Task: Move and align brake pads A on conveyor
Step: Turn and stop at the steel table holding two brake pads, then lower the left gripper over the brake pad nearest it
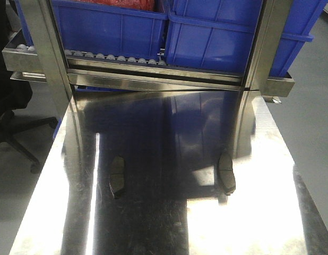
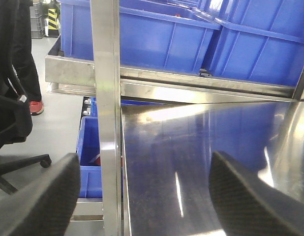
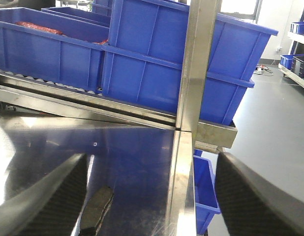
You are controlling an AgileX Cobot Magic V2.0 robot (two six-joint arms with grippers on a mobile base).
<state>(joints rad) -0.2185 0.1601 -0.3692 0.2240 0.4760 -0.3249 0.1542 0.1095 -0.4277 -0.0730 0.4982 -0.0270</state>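
Left end effector point(image 2: 142, 196), right end effector point(image 3: 152, 196) both spread apart, curved dark brake pads point(image 1: 117, 177) point(image 1: 226, 174) flat on glossy steel tabletop point(image 1: 164, 228)

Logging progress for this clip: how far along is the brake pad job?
Nothing looks done: two brake pads lie apart on the steel tabletop; a roller conveyor is in view behind it. Both arms' jaws are open and empty. Picking, moving and aligning all remain.
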